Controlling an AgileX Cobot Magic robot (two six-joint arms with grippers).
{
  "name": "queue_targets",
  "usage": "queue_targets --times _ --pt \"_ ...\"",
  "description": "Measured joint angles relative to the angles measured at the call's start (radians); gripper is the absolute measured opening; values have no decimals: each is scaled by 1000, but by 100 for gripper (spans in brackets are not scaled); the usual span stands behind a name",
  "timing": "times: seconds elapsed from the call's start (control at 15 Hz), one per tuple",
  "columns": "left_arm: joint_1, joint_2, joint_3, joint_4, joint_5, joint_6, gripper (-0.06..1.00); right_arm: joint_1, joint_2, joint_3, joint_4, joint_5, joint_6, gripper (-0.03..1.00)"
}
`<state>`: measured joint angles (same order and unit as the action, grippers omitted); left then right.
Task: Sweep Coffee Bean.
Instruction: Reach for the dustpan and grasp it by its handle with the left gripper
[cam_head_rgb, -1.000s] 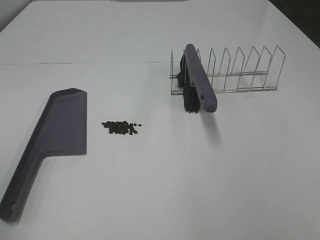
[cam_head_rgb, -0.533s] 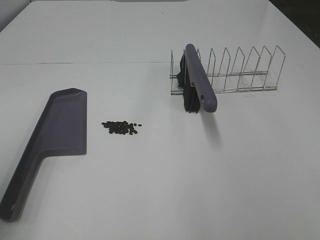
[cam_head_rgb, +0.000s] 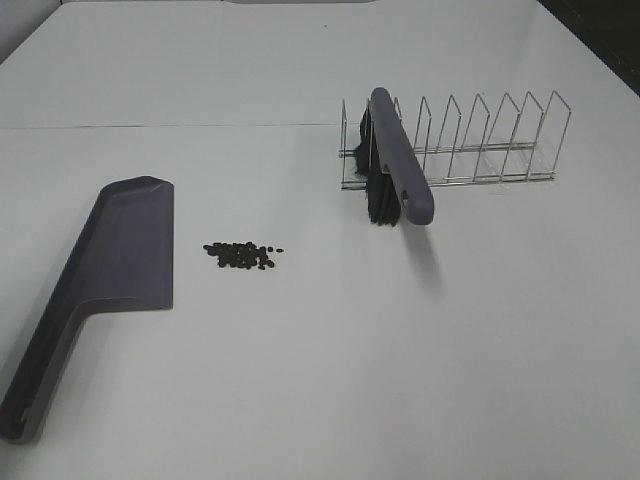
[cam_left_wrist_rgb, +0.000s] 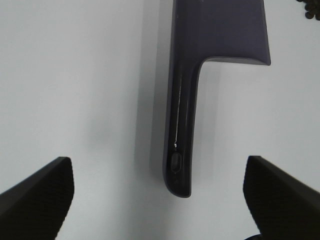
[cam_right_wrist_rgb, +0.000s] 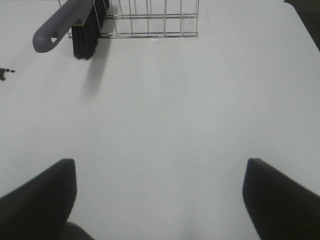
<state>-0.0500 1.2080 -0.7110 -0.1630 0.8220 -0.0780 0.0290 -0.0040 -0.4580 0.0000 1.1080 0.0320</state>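
Note:
A small cluster of dark coffee beans (cam_head_rgb: 241, 255) lies on the white table, just right of a grey-purple dustpan (cam_head_rgb: 110, 265) lying flat with its handle toward the front left. A grey brush (cam_head_rgb: 398, 160) with black bristles leans in a wire rack (cam_head_rgb: 480, 140). In the left wrist view my left gripper (cam_left_wrist_rgb: 160, 200) is open above the dustpan's handle end (cam_left_wrist_rgb: 178, 165); a few beans (cam_left_wrist_rgb: 311, 9) show at one corner. In the right wrist view my right gripper (cam_right_wrist_rgb: 160, 200) is open over bare table, well short of the brush (cam_right_wrist_rgb: 70, 25). Neither gripper shows in the exterior view.
The wire rack (cam_right_wrist_rgb: 150, 20) has several empty slots to the right of the brush. A seam (cam_head_rgb: 160, 126) runs across the table behind the dustpan and beans. A dark edge (cam_head_rgb: 600, 40) borders the table at the far right.

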Motion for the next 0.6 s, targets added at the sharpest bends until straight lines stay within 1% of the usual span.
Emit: queue_targets --times 0.13,0.33,0.47,0.6 --pt "-13 87 -23 -17 -27 0 84 0 0 0 0 0 0 77" --pt "-66 254 -55 -35 -99 0 84 0 0 0 0 0 0 77" --pt "-89 352 -83 -61 -122 0 84 0 0 0 0 0 0 77" --pt "-95 442 -106 -69 -127 0 84 0 0 0 0 0 0 77"
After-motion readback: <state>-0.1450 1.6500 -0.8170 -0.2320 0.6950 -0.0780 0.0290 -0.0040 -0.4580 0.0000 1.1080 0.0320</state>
